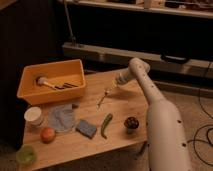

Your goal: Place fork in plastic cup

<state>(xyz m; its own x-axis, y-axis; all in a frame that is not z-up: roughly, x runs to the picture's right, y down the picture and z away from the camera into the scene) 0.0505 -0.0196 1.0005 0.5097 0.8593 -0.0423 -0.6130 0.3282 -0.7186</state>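
The fork (103,98) is a thin pale utensil lying slanted at the middle of the wooden table (125,102). My gripper (114,86) is at the fork's upper right end, at the tip of the white arm that reaches in from the right. A white cup (34,116) stands at the table's left edge. A translucent greenish cup (25,155) stands at the front left corner. Both cups are far to the left of the gripper.
A yellow bin (30,92) at the back left holds a pale-headed brush (42,81) and dark sticks. A grey cloth (62,118), blue sponge (86,129), orange fruit (48,134), green pepper (106,125) and small dark cup (131,123) lie along the front.
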